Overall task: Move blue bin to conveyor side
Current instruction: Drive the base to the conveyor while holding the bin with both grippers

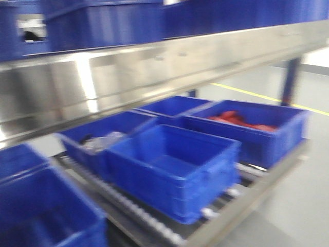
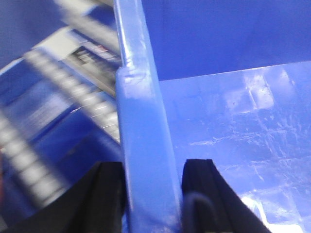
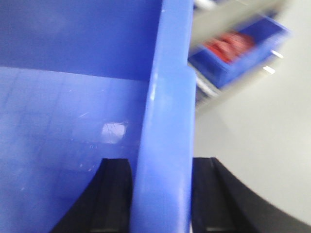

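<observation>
The blue bin fills both wrist views, and I look down into its glossy inside. In the left wrist view its lipped rim [image 2: 143, 141] runs up between two black fingers [image 2: 104, 194], and my left gripper [image 2: 153, 194] is shut on it. My right gripper [image 3: 163, 194] is likewise shut on the opposite rim [image 3: 167, 121], one finger inside the wall and one outside. The bin seems to be held off the ground, as grey floor [image 3: 252, 145] shows beyond its wall. All views are blurred by motion. The conveyor side is in view. Neither gripper shows in the front view.
A shiny steel shelf rail [image 1: 128, 72] crosses the front view with blue bins [image 1: 103, 20] above it. Below, on a roller rack [image 1: 149, 221], stand an empty blue bin [image 1: 175, 164], one with red items [image 1: 247, 128] and one with pale items [image 1: 103, 141]. Rollers [image 2: 29, 165] pass left.
</observation>
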Motion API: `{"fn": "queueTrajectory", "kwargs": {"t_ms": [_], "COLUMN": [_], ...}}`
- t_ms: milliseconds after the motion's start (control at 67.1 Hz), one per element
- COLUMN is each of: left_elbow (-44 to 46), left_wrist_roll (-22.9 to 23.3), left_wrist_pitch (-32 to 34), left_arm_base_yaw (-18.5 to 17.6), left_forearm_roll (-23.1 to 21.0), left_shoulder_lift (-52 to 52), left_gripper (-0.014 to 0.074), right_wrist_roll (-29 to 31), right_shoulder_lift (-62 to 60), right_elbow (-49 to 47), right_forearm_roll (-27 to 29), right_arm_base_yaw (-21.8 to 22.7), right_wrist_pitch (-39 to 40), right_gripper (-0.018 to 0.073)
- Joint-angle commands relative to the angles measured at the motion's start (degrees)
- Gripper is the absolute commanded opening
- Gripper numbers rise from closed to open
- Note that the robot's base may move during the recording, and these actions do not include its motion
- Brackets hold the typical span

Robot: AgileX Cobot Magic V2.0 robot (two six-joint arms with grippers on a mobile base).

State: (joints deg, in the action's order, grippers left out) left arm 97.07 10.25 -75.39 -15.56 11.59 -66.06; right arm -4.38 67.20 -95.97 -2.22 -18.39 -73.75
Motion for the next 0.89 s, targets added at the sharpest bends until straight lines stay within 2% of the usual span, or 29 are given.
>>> {"fn": "queueTrajectory", "kwargs": {"t_ms": [0, 879], "left_elbow": [1.28, 1.28], "left_wrist_roll": [-0.73, -0.73], "left_wrist_pitch": [5.42, 5.42], "left_arm_base_yaw": [-0.71, -0.71], "left_forearm_roll": [-1.75, -1.75], "left_shoulder_lift": [0.82, 0.82], "left_gripper": [-0.0017, -0.0017], "right_wrist_roll": [1.16, 1.16], "right_shoulder_lift": [-0.90, -0.90], "right_elbow": [-1.15, -1.15], "right_forearm_roll": [0.84, 0.84], "right_arm_base_yaw": [-0.03, -0.03], "right_wrist_pitch": [6.61, 6.73], "right_gripper": [-0.0077, -0.0077]}}
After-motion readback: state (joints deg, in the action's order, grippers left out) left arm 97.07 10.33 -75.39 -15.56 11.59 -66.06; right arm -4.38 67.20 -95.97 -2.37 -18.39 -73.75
